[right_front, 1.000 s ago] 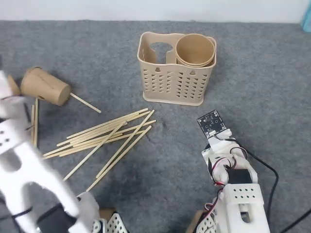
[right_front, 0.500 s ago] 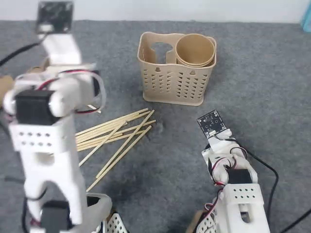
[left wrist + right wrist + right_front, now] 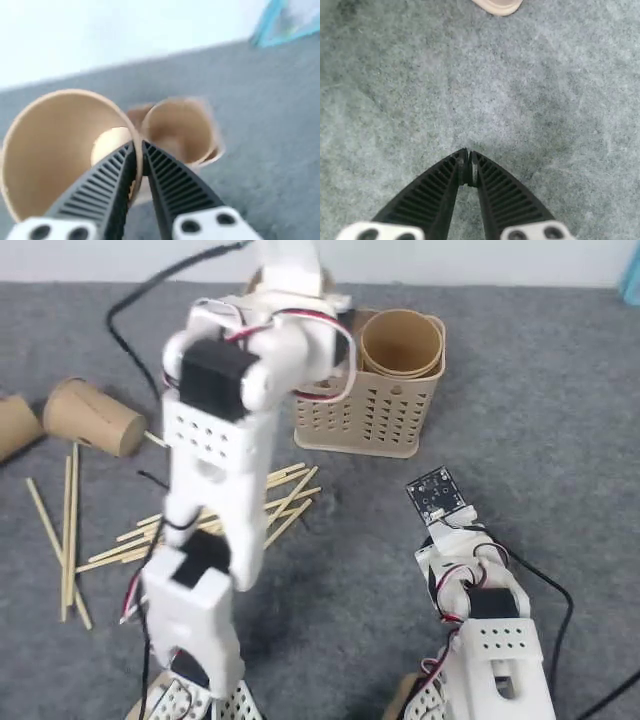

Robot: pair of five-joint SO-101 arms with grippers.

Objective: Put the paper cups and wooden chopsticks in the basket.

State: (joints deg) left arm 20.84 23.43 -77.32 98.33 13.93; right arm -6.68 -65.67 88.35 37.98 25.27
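Note:
My left gripper (image 3: 138, 146) is shut on the rim of a paper cup (image 3: 55, 145) and holds it in the air, its mouth towards the camera. Just beyond it are the stacked paper cups (image 3: 180, 130) in the basket. In the high view the left arm (image 3: 250, 370) stands over the beige basket (image 3: 370, 405), whose right compartment holds stacked cups (image 3: 402, 340). Two more cups (image 3: 92, 417) (image 3: 15, 425) lie on their sides at the far left. Wooden chopsticks (image 3: 290, 490) are strewn in front of the basket, others (image 3: 65, 530) farther left. My right gripper (image 3: 468, 167) is shut, with nothing in it, just above the carpet.
Grey carpet (image 3: 560, 440) covers the table. The right arm (image 3: 470, 590) sits near the front right, and the basket's foot (image 3: 497, 6) is a short way ahead of its gripper. A blue object (image 3: 632, 280) is at the far right corner.
The left arm has swung from the left side of the table up and over to the basket. The cups and chopsticks at the left are uncovered again. The right arm has not moved.

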